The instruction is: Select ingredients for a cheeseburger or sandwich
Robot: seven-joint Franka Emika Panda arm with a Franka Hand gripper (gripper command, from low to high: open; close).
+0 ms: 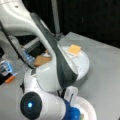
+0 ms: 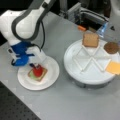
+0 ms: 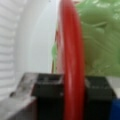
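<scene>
My gripper [image 2: 35,67] is shut on the red round disc [image 2: 38,70] and holds it on edge just over the stack on the white plate [image 2: 51,75]. That stack is a tan bread square [image 2: 44,72] with the green lettuce piece [image 2: 31,74] on top. In the wrist view the red disc [image 3: 72,50] stands upright between the black fingers [image 3: 47,86], with lettuce [image 3: 100,37] behind it. On the sectioned tray [image 2: 87,75] lie another bread square [image 2: 90,40], the dark patty [image 2: 111,47] and the orange cheese [image 2: 113,67]. In a front view, the cheese [image 1: 74,49] and bread [image 1: 41,60] show past the arm.
The white arm body [image 1: 50,75] blocks much of a front view and hides part of the gripper there; of the plate only the rim [image 1: 91,110] shows. An orange item [image 2: 81,28] and metal gear lie at the table's back. Grey tabletop [image 2: 62,105] runs to a dark perforated edge.
</scene>
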